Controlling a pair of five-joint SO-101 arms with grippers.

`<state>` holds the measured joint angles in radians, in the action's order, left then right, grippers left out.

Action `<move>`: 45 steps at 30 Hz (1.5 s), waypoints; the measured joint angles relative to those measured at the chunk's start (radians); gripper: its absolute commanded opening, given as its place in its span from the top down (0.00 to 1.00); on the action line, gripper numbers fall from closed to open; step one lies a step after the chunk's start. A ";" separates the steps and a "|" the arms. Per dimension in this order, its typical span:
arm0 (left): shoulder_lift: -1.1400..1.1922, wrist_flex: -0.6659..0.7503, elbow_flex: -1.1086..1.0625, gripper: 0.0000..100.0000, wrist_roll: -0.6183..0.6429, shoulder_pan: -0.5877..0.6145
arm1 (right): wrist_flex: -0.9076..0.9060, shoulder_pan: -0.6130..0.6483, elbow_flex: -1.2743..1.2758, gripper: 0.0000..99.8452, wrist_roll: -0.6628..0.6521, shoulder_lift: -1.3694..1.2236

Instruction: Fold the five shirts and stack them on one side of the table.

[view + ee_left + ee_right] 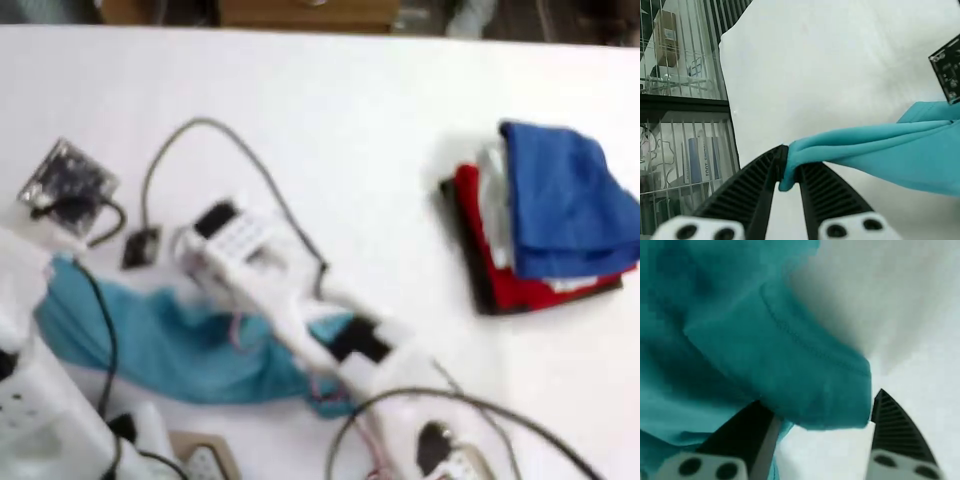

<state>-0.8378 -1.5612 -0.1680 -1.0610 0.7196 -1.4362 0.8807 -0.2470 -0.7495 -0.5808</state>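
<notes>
**A:** Where is the teal shirt [190, 345]?

**B:** It lies bunched in a long strip at the near left of the desk [380, 120], not folded. One end is lifted off the surface.

**A:** What lifts it?

**B:** The left arm's jaws. In the left wrist view they are clamped together on a corner of the cloth [875, 150], and the rest hangs away from them above the white desk top.

**A:** And the right arm's jaws?

**B:** They stand apart. In the right wrist view a folded, stitched hem of the shirt [790, 355] sits between them, and one tip is right at its edge. From above, the right arm [290, 320] stretches across the middle of the shirt. The left arm [30, 410] is at the near left corner.

**A:** And the other shirts?

**B:** They are in a stack [545, 215] on the right side of the desk, well apart from the teal one. A blue shirt [565, 195] is on top. Below it come a white layer, a red shirt [500, 275] and a dark layer at the bottom.

**A:** Anything else?

**B:** A small circuit board [65, 180] is mounted on each arm's wrist. A grey cable [250, 160] loops over the desk behind the right arm.
</notes>
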 measured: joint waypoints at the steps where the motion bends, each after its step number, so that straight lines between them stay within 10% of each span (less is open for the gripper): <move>1: 0.000 0.000 0.000 0.98 0.000 0.000 | 0.000 -0.002 0.000 0.81 0.000 -0.020; 5: 0.000 0.000 0.000 0.98 0.000 0.000 | 0.011 -0.003 -0.017 0.99 0.000 -0.072; 24: -0.002 0.003 -0.100 0.98 0.000 -0.043 | -0.189 -0.370 -0.479 0.98 -0.057 -0.095; 34: 0.000 0.189 -0.503 0.98 0.046 -0.262 | -0.192 -0.338 -0.474 0.71 -0.058 -0.226; 45: 0.002 0.322 -0.652 0.98 0.057 -0.270 | -0.078 -0.419 -0.749 0.73 0.006 -0.301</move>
<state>-0.8362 -1.2390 -0.8201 -1.0042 0.4496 -1.5144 0.4618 -0.9958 -0.7434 -0.8815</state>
